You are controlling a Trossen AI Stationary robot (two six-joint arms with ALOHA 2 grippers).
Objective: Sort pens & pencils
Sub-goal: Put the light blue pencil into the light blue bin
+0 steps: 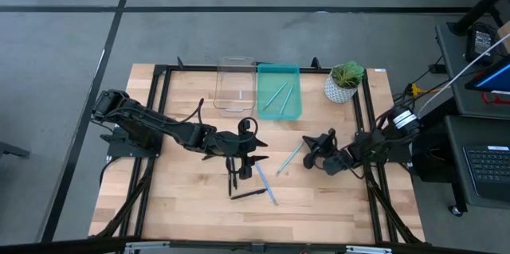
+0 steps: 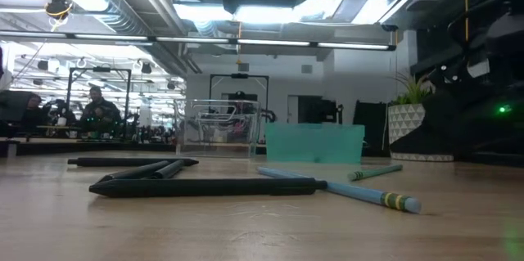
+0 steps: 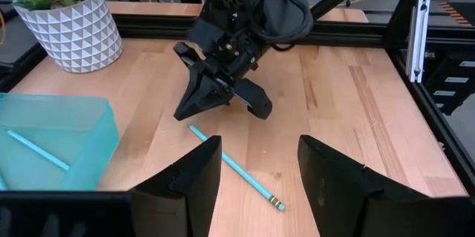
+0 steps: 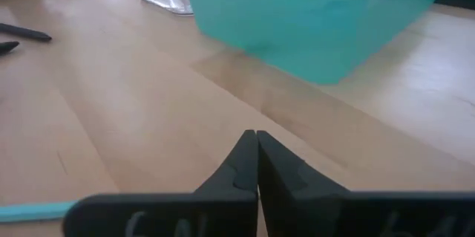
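Several pens and pencils lie flat on the wooden table (image 1: pixel 191 206): a teal pencil (image 1: pixel 288 159) between the two grippers, another teal pencil (image 1: pixel 265 183), and black pens (image 1: pixel 233 176) (image 1: pixel 249 194) near the front. Two teal pencils (image 1: pixel 276 96) lie in the teal bin (image 1: pixel 296 87). My left gripper (image 3: pixel 256 185) hangs open above the table, its fingers well clear of the middle pencil (image 3: pixel 236 167). My right gripper (image 4: pixel 256 148) is shut and low over the table, its tips (image 3: pixel 182 111) just short of that pencil's far end.
A clear bin (image 1: pixel 235 85) stands left of the teal bin at the back. A potted plant (image 1: pixel 344 83) sits at the back right corner. A black frame (image 1: pixel 368 119) rims the table. Bare wood lies at the front left and front right.
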